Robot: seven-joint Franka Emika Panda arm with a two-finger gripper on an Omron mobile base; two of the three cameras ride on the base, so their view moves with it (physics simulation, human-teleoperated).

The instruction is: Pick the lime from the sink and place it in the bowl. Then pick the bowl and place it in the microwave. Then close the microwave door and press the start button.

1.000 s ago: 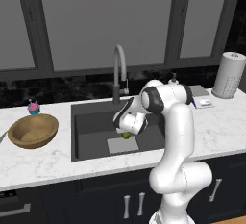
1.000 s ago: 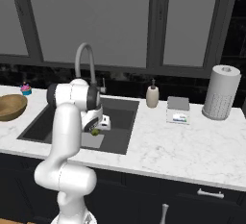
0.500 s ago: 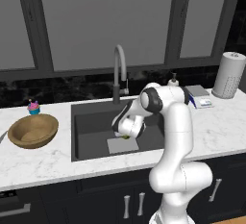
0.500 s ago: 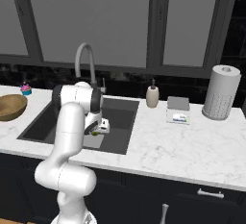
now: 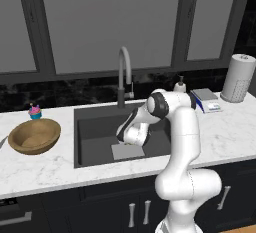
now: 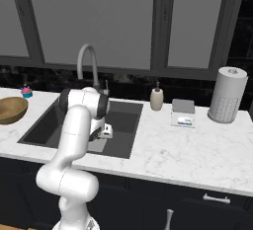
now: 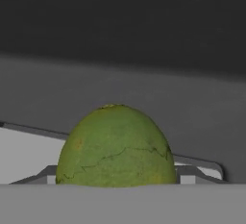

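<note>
Tool lowered onto the lime (image 7: 115, 146) — mottled yellow-green, finely cracked — grip state unclear.

We cannot see the lime's (image 7: 115, 146) underside, cut off low in the hand view; the bowl (image 6: 10, 109) is clipped at the right base view's left edge.

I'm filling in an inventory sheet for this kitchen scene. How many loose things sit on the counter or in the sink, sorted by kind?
Food: 2, the yellow-green lime and the pink-and-blue cupcake
Wooden bowl: 1
Soap dispenser: 1
Paper towel roll: 1
Small grey box-like item: 1
Total: 6
</note>
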